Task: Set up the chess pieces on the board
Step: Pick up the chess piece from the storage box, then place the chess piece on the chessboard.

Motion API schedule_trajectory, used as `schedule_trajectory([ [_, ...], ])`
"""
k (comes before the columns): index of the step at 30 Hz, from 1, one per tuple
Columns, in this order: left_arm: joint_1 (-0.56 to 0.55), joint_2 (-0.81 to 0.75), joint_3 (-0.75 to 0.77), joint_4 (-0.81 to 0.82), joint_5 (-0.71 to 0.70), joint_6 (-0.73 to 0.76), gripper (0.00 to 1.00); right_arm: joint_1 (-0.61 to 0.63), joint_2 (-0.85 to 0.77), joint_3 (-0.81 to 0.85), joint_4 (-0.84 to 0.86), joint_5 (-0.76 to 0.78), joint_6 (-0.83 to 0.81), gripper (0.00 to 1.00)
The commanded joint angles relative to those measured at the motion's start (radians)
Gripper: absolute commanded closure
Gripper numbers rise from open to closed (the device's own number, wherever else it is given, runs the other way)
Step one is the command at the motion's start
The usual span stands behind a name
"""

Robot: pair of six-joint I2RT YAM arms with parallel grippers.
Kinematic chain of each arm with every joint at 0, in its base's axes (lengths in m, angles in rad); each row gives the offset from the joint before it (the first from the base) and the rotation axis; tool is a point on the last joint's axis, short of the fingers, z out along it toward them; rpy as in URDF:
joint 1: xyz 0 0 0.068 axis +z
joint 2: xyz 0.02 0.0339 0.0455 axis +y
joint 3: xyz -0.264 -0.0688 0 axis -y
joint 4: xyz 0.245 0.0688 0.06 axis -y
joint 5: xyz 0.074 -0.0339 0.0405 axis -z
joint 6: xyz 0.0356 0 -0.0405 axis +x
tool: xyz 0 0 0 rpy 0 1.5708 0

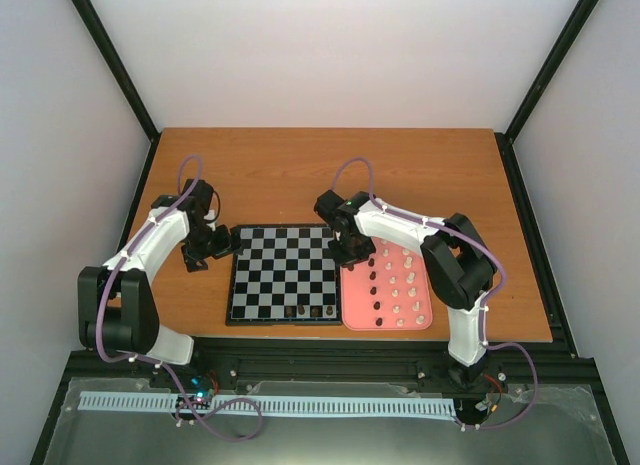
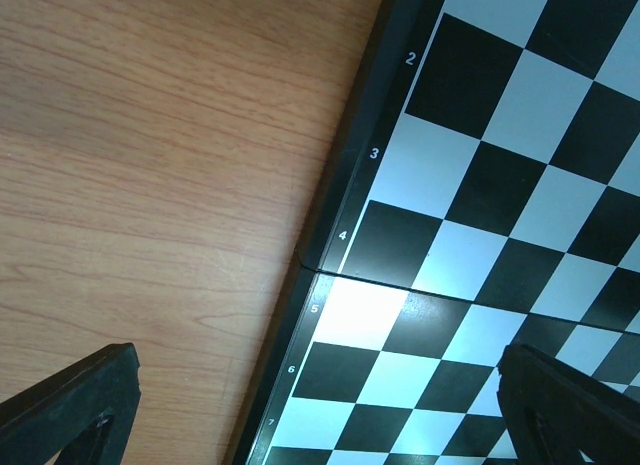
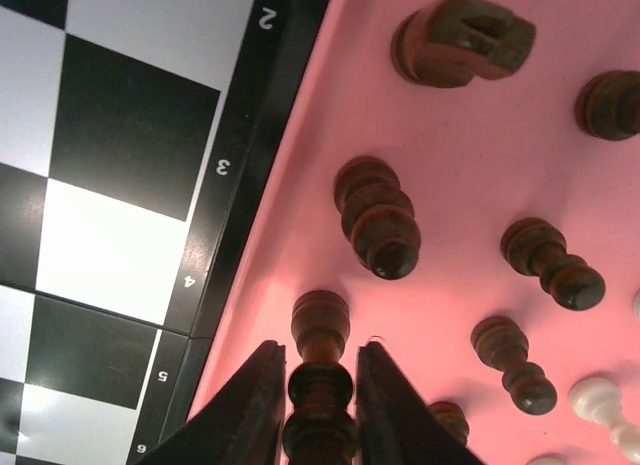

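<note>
In the right wrist view my right gripper point(image 3: 322, 347) has its two fingers pressed on either side of a dark chess piece point(image 3: 320, 385) that stands on the pink tray point(image 3: 300, 235), close to the board's edge point(image 3: 230, 165). More dark pieces point(image 3: 378, 217) and a white one point(image 3: 600, 400) stand on the tray nearby. From above, the board point(image 1: 285, 275) carries a few dark pieces point(image 1: 310, 311) on its near row. My left gripper point(image 2: 320, 385) hangs open over the board's left border, holding nothing.
The pink tray point(image 1: 425, 285) lies against the board's right side, with dark pieces in its left columns and white pieces point(image 1: 405, 285) to the right. Bare wooden table point(image 2: 150, 185) lies left of the board. Black frame posts edge the table.
</note>
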Motion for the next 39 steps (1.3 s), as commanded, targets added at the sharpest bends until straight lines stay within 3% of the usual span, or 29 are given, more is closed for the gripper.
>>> schedule_trajectory([
  [1, 0.008, 0.001, 0.033, 0.012, -0.006, 0.008, 0.0, -0.008, 0.005, -0.01, -0.005, 0.011, 0.0, 0.82],
  [7, 0.008, -0.014, 0.026, 0.006, -0.007, 0.01, 0.0, -0.007, -0.035, -0.001, -0.041, 0.011, 0.025, 0.94],
  [16, 0.009, -0.042, 0.016, 0.001, -0.02, 0.01, 0.0, 0.15, -0.123, 0.147, -0.165, -0.01, 0.083, 0.95],
  [26, 0.01, -0.072, -0.053, 0.024, 0.011, -0.035, 0.0, 0.384, 0.074, 0.457, -0.237, -0.038, 0.132, 0.95],
  [39, 0.09, -0.109, -0.114, 0.041, 0.003, -0.045, 0.0, 0.492, 0.238, 0.591, -0.274, -0.099, 0.123, 0.96],
])
